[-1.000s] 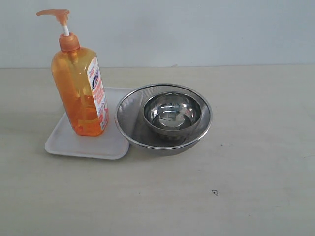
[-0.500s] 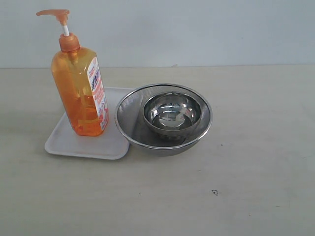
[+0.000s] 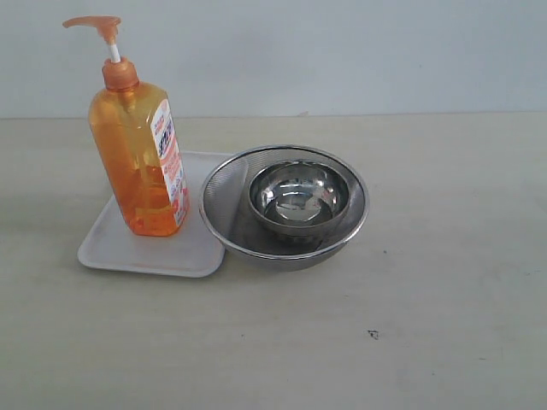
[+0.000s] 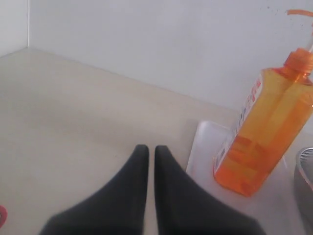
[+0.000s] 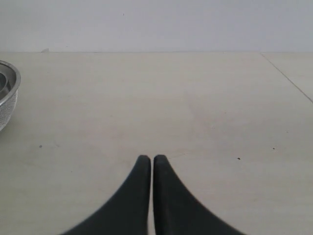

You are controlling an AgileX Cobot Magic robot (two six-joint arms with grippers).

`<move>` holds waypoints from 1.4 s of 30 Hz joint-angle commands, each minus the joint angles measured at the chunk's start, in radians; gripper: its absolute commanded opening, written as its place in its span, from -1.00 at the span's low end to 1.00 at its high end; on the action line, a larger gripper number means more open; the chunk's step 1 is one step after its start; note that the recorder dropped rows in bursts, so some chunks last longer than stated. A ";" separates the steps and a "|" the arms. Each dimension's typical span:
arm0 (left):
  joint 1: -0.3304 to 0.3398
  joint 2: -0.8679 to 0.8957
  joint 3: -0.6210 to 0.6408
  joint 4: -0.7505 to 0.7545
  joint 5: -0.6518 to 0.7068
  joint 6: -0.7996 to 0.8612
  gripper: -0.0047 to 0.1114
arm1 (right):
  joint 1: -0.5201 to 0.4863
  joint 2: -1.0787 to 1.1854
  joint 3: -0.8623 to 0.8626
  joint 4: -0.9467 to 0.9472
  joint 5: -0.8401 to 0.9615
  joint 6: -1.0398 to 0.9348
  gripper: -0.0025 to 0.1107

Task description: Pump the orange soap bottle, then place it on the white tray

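The orange soap bottle (image 3: 141, 154) stands upright on the white tray (image 3: 128, 248) at the left of the exterior view, pump head raised on its white stem. In the left wrist view the orange soap bottle (image 4: 266, 137) and the white tray (image 4: 205, 152) lie off to one side of my left gripper (image 4: 147, 149), which is shut and empty, well short of the bottle. My right gripper (image 5: 148, 159) is shut with nothing in it, over bare table. Neither gripper appears in the exterior view.
A round steel mesh strainer (image 3: 224, 209) holding a steel bowl (image 3: 299, 198) sits against the tray's right side. The strainer's rim (image 5: 10, 90) shows at the edge of the right wrist view. A small dark mark (image 3: 373, 334) lies on the table.
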State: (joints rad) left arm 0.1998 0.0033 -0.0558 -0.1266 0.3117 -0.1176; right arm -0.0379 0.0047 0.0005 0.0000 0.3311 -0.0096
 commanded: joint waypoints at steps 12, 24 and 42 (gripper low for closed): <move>-0.003 -0.003 0.056 0.094 -0.023 0.204 -0.84 | -0.002 -0.005 0.000 -0.007 -0.007 0.004 -0.96; -0.003 -0.003 0.056 0.078 -0.017 0.138 -0.84 | -0.002 -0.005 0.000 -0.007 -0.007 0.001 -0.96; -0.030 -0.003 0.056 0.080 -0.013 0.135 -0.84 | -0.002 -0.005 0.000 0.013 -0.011 0.003 -0.96</move>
State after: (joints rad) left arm 0.1947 0.0033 -0.0040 -0.0406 0.2961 0.0280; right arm -0.0379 0.0047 0.0005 0.0115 0.3311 -0.0075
